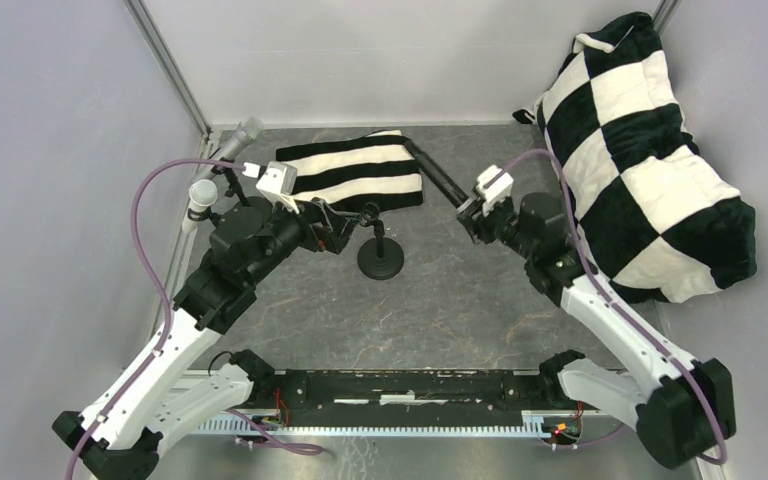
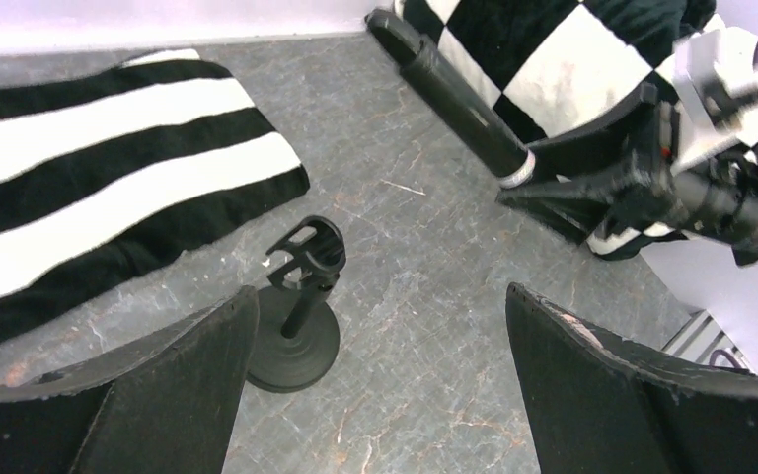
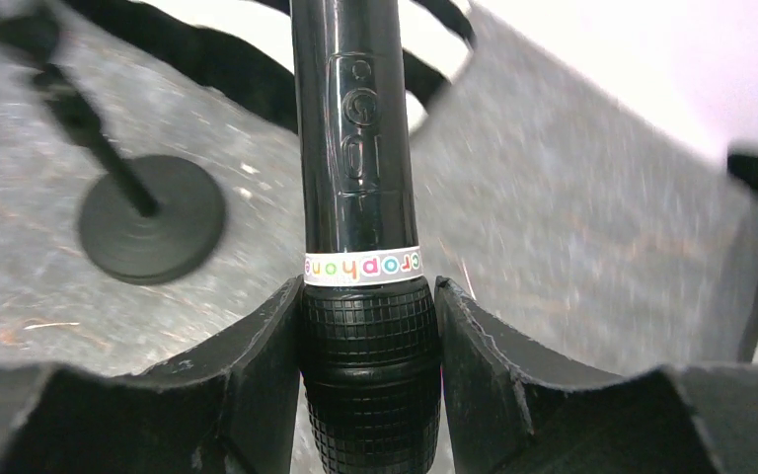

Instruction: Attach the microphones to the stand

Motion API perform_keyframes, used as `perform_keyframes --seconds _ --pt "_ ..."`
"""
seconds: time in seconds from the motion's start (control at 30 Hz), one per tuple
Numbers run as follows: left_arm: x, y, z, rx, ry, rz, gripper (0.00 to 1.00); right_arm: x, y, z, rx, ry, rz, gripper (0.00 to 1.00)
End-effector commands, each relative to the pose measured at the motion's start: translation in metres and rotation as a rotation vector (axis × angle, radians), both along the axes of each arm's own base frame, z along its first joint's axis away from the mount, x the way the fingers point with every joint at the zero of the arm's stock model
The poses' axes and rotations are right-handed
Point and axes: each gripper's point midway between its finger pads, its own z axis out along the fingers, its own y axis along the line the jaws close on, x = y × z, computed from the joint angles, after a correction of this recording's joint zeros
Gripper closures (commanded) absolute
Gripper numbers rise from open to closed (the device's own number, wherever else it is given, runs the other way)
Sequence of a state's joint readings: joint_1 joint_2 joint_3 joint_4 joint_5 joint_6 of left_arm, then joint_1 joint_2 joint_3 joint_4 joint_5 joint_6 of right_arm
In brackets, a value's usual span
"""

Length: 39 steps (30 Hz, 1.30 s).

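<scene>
Microphones: three. The silver-grey microphone (image 1: 245,134) and white microphone (image 1: 200,197) are held aslant by the far-left corner; the black microphone (image 3: 355,148) is near the far edge.
Right gripper (image 3: 367,296): pinching the black microphone (just below its pale ring).
Left gripper (image 2: 380,296): spread, empty.
Empty stand: one, mid-desk.
Around: striped cloth (image 1: 360,175), checkered cushion (image 1: 650,150).

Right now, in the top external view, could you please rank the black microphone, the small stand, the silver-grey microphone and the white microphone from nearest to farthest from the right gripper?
1. black microphone: clamped in the right gripper, pointing toward the back.
2. small stand: centre, to the gripper's left.
3. silver-grey microphone and white microphone: both far left, too close to call.
</scene>
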State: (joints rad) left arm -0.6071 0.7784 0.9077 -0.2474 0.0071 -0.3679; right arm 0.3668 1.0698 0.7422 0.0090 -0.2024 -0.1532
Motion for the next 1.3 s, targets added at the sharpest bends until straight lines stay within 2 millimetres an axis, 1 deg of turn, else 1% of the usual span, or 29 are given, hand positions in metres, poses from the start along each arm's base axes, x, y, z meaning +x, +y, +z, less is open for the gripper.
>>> perform_keyframes --seconds 0.0,0.07,0.1,0.13,0.17,0.3,0.4,0.47,0.57,0.73,0.8,0.9,1.07,1.17,1.27 --pt "-0.008 0.001 0.037 0.054 -0.103 -0.055 0.0 -0.019 0.035 0.055 -0.063 -0.339 0.136 1.0" --pt "-0.011 0.004 0.05 0.074 -0.133 -0.064 0.0 -0.029 0.044 0.067 -0.089 -0.424 0.174 1.0" --pt "-0.014 0.006 0.06 0.084 -0.155 -0.071 0.0 -0.033 0.047 0.071 -0.11 -0.458 0.192 1.0" --pt "-0.016 0.006 0.062 0.1 -0.164 -0.083 0.0 -0.036 0.05 0.074 -0.129 -0.483 0.21 1.0" --pt "-0.019 0.006 0.072 0.109 -0.188 -0.098 0.0 -0.039 0.054 0.075 -0.158 -0.509 0.232 1.0" --pt "-0.025 0.002 0.085 0.162 -0.228 -0.16 0.0 -0.046 0.069 0.075 -0.314 -0.594 0.293 1.0" --pt "-0.026 -0.004 0.086 0.202 -0.237 -0.209 0.0 -0.057 0.086 0.078 -0.429 -0.685 0.371 1.0" --pt "-0.027 -0.01 0.083 0.232 -0.234 -0.259 0.0 -0.066 0.095 0.083 -0.476 -0.771 0.409 1.0" --pt "-0.031 -0.023 0.072 0.279 -0.216 -0.359 0.0 -0.079 0.106 0.095 -0.507 -0.872 0.445 1.0" --pt "-0.039 -0.042 0.045 0.334 -0.151 -0.525 0.0 -0.098 0.121 0.112 -0.596 -1.051 0.503 1.0" --pt "-0.04 -0.046 0.035 0.355 -0.131 -0.566 0.0 -0.102 0.124 0.12 -0.615 -1.106 0.513 1.0" --pt "-0.04 -0.048 0.024 0.379 -0.111 -0.594 0.01 -0.104 0.127 0.131 -0.634 -1.146 0.519 1.0" --pt "-0.04 -0.048 0.009 0.415 -0.089 -0.625 0.07 -0.111 0.133 0.145 -0.652 -1.223 0.546 1.0" --pt "-0.04 -0.05 0.001 0.43 -0.067 -0.645 0.1 -0.114 0.139 0.149 -0.674 -1.263 0.577 1.0" --pt "-0.04 -0.051 -0.004 0.439 -0.057 -0.655 0.13 -0.118 0.144 0.153 -0.677 -1.295 0.601 1.0"
